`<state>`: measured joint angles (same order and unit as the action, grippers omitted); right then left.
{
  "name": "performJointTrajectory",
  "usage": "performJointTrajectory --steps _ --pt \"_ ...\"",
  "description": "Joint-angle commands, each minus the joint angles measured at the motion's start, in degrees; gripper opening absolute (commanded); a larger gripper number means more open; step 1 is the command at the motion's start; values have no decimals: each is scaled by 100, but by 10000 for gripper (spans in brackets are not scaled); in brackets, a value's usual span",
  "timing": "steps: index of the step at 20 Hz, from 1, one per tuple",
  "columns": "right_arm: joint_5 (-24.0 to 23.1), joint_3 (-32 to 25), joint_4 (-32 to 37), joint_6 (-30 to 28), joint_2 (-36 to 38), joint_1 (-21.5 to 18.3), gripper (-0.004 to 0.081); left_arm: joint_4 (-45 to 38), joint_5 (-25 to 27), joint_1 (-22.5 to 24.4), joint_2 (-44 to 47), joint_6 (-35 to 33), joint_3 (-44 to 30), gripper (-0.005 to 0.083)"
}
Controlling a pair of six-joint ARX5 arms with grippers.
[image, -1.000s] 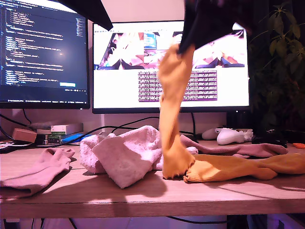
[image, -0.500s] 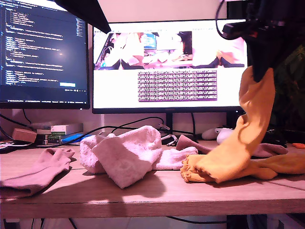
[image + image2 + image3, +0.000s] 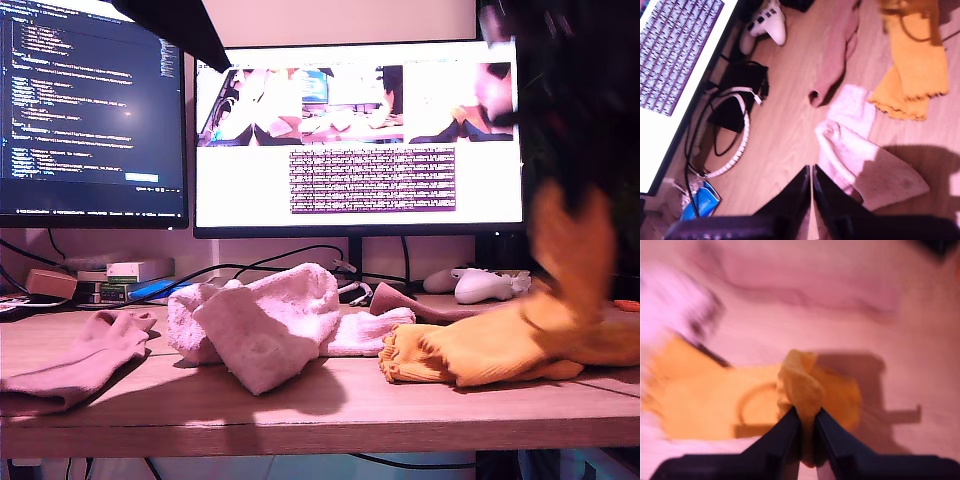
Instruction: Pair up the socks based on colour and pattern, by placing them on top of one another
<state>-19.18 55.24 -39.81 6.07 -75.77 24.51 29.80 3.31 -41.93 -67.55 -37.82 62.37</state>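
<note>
My second gripper (image 3: 807, 412) is shut on the bunched end of an orange-yellow sock (image 3: 799, 382). In the exterior view this sock (image 3: 572, 250) hangs blurred at the right, its lower part draped over the other orange sock (image 3: 465, 352) lying on the desk. Left of them in that view, the white terry socks (image 3: 262, 322) form a heap. One mauve sock (image 3: 72, 365) lies at the exterior view's left and another (image 3: 398, 299) behind the heap. My first gripper (image 3: 811, 168) is shut and empty, high above a white sock (image 3: 856, 160).
Two monitors (image 3: 358, 140) stand at the back of the wooden desk (image 3: 320, 405), with cables (image 3: 730, 135) below them. A white game controller (image 3: 482, 285) lies at the exterior view's back right. Small boxes (image 3: 130, 272) are stacked at its back left. A dark arm part (image 3: 172, 25) hangs at the top.
My second gripper has carried the orange sock from the middle to the exterior view's right and lowered it, so it now lies partly over the other orange sock.
</note>
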Motion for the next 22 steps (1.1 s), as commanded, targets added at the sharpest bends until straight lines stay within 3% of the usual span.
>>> performJointTrajectory --steps 1,3,6,8,17,22 --pt "-138 -269 186 179 -92 -125 7 11 -9 4 -31 35 33 -24" --pt "-138 -409 299 247 -114 -245 36 50 -13 4 -31 35 33 -24" --pt "-107 -442 348 308 -238 -326 316 116 -35 4 -31 37 33 -24" --pt "-94 -442 361 289 -271 -326 408 221 -44 4 -31 35 33 -24" --pt "-232 -219 -85 -170 -118 -570 408 376 -98 4 -31 35 33 -24" --pt "-435 -186 256 -697 -114 -866 408 387 -98 4 -31 35 33 -24"
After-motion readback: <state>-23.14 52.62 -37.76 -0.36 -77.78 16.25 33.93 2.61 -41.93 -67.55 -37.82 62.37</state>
